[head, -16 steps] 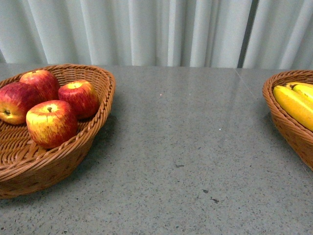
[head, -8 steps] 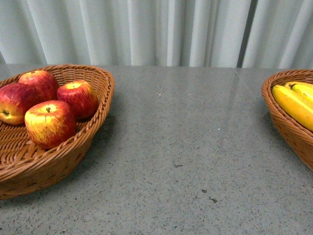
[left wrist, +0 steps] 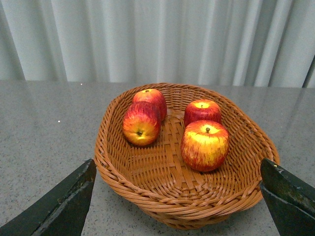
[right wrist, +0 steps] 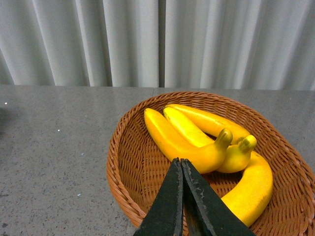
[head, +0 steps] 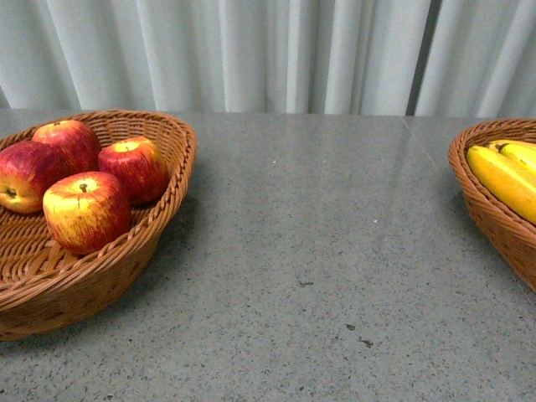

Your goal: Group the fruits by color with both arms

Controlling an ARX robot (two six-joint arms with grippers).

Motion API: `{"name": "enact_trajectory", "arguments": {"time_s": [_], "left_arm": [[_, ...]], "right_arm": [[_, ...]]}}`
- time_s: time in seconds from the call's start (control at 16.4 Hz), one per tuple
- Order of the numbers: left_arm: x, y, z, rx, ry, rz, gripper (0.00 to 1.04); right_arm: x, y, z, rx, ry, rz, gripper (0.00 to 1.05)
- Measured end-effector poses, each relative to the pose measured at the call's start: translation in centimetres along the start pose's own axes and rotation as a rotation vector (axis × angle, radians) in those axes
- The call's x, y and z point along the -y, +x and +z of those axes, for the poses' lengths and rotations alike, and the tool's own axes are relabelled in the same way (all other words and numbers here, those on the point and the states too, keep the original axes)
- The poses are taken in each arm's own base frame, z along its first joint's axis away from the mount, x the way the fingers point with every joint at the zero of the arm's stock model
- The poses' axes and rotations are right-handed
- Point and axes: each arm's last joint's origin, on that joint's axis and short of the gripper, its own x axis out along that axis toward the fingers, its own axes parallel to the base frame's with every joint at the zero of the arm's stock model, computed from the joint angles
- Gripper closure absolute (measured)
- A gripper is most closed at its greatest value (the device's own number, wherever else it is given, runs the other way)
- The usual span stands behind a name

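Note:
Several red apples with yellow streaks (head: 86,210) (left wrist: 204,145) lie in a brown wicker basket (head: 159,226) (left wrist: 162,196) at the left. Yellow bananas (head: 505,178) (right wrist: 182,142) lie in a second wicker basket (head: 490,218) (right wrist: 123,167) at the right edge. In the left wrist view my left gripper (left wrist: 177,196) is open, its black fingers (left wrist: 64,201) wide apart on either side of the apple basket's near rim, holding nothing. In the right wrist view my right gripper (right wrist: 181,162) is shut and empty, its tips over the banana basket just short of the bananas. Neither arm shows in the front view.
A grey speckled tabletop (head: 335,276) stretches between the two baskets. White pleated curtains (head: 268,50) hang behind the table's far edge.

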Motion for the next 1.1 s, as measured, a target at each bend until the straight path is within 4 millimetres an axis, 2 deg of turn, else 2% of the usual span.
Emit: {"name": "enact_trajectory", "arguments": {"time_s": [0.37,0.55,0.61,1.1], "left_arm": [[0.0,0.0,0.0,0.0,0.0,0.0,0.07],[0.0,0.0,0.0,0.0,0.0,0.0,0.07],[0.0,0.0,0.0,-0.001,0.0,0.0,0.07],[0.0,0.0,0.0,0.0,0.0,0.0,0.07]], "right_arm": [[0.0,-0.4,-0.5,0.004,0.0,0.0,1.03],[0.0,-1.2,-1.7,-0.035,0.001,0.004,1.03],[0.0,-1.7,-1.2,0.029,0.001,0.0,1.03],[0.0,-1.7,-1.4,0.008,0.001,-0.001,1.02]]}}
